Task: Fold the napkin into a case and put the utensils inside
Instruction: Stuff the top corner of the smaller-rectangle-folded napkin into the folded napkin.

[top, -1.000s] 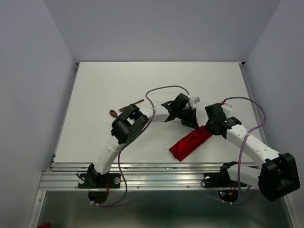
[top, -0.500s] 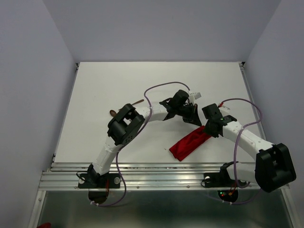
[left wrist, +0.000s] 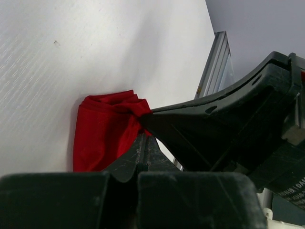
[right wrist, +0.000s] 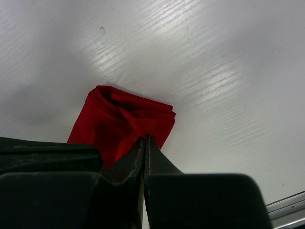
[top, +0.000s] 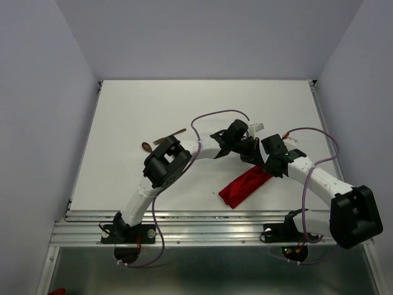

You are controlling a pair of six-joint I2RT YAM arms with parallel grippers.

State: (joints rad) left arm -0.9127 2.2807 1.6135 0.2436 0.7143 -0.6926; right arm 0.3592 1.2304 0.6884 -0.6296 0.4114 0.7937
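The napkin (top: 245,188), folded narrow, lay on the table (top: 153,110) right of centre. The right pincer (right wrist: 144,143) was closed on its far end. The left pincer (left wrist: 144,140) was closed alongside; its hold was indeterminate.

White table (top: 202,104), pale walls (top: 209,37), metal rail (top: 209,230) at near edge

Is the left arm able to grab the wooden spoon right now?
Probably not straight away. The left gripper is shut beside the red napkin, out to the right, while the spoon lies back beside that arm's elbow. It would likely have to open and fold back first.
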